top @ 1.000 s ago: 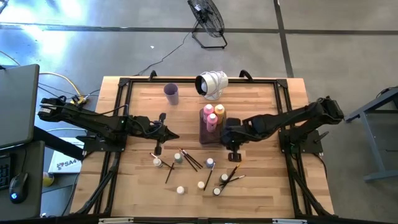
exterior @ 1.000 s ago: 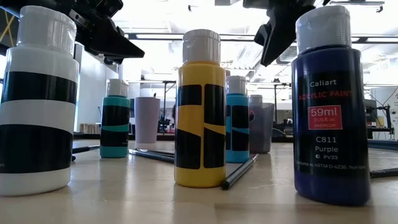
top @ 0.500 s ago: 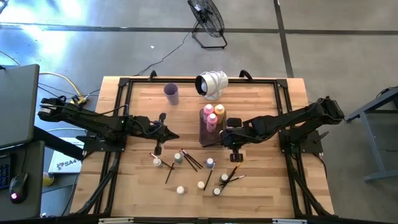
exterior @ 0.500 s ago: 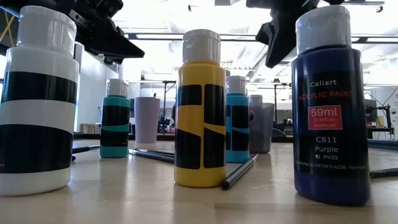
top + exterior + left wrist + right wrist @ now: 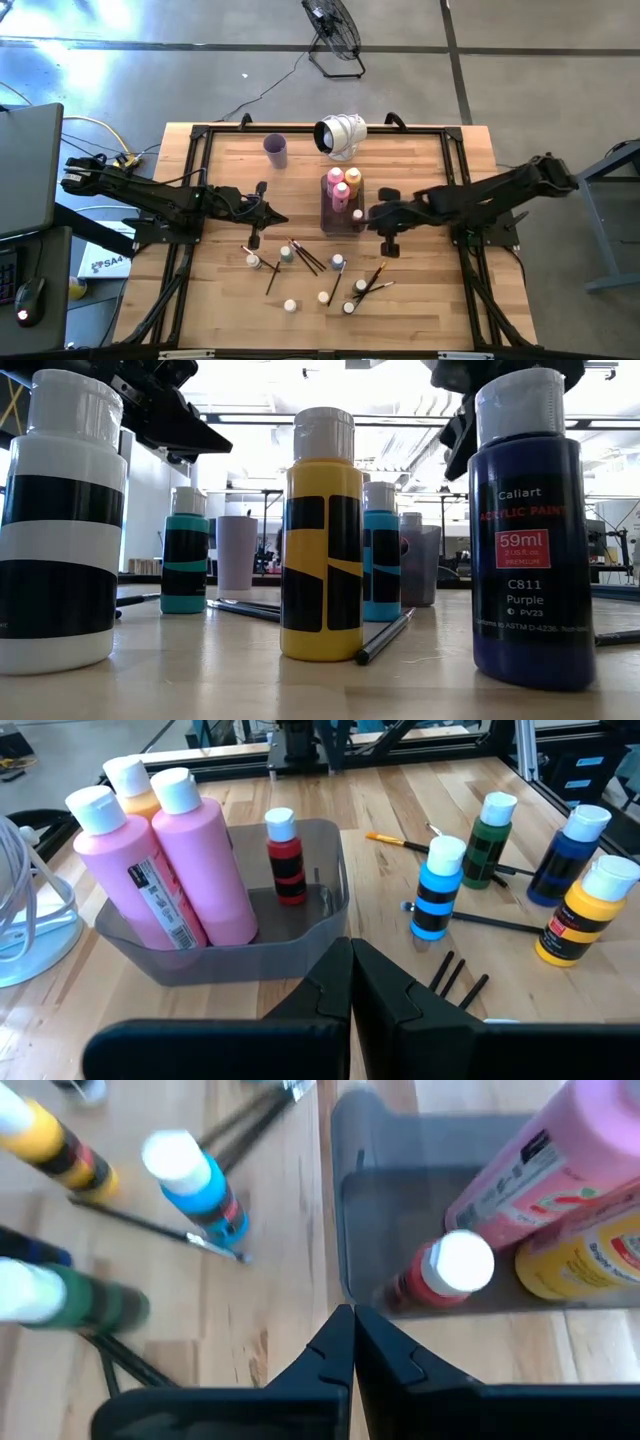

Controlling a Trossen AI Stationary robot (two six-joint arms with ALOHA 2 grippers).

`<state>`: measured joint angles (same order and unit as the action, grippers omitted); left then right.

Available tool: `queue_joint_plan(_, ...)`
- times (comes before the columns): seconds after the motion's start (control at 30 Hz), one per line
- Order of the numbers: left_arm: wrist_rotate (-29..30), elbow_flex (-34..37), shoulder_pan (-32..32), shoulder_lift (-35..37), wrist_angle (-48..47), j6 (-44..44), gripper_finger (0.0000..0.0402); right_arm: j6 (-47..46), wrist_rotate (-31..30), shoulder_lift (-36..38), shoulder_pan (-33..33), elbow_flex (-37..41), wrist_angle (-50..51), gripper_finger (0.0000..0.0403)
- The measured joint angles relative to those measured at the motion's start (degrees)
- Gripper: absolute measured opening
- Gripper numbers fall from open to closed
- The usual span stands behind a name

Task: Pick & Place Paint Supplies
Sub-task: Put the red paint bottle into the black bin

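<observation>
Smoky grey translucent plastic forms the rectangular tray (image 5: 325,915), its walls thin and smooth, standing on the pale, planked wooden table (image 5: 420,300). Inside it stand two tall pink bottles (image 5: 195,860), an orange bottle (image 5: 128,782) behind them, and one small red bottle (image 5: 285,858) with black bands and a white cap; all are upright and glossy. Outside the tray, small round white-capped bottles stand on the wood: a light blue bottle (image 5: 437,888), a green bottle (image 5: 492,838), a dark blue bottle (image 5: 566,855) and a yellow bottle (image 5: 583,910). Thin dark paintbrushes (image 5: 305,256) lie flat among them.

A lilac cup (image 5: 276,150) stands well apart from the tray, towards the far left of the table, and a white, rounded lamp-like object (image 5: 341,135) lies beside it.

The right gripper (image 5: 352,1330) hangs just beside the tray, over the edge nearest the red bottle, its dark fingers pressed together and holding nothing. The left gripper (image 5: 350,970) is likewise clenched and empty, on the tray's other side, facing the pink bottles.
</observation>
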<state>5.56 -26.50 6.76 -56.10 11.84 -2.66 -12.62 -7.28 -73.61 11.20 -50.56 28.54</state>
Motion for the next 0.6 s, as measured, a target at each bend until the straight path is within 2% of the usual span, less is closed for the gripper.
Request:
queue_joint_plan(0.23, 0.00, 0.00, 0.00, 0.00, 0.08, -0.02, 0.0000, -4.57, 0.06, 8.40, 0.04, 8.88, -10.88, 0.0002)
queue_joint_plan(0.6, 0.00, 0.00, 0.00, 0.00, 0.02, -0.02, 0.0000, -5.16, 0.86, 8.93, 0.67, 17.36, -27.42, 0.0002)
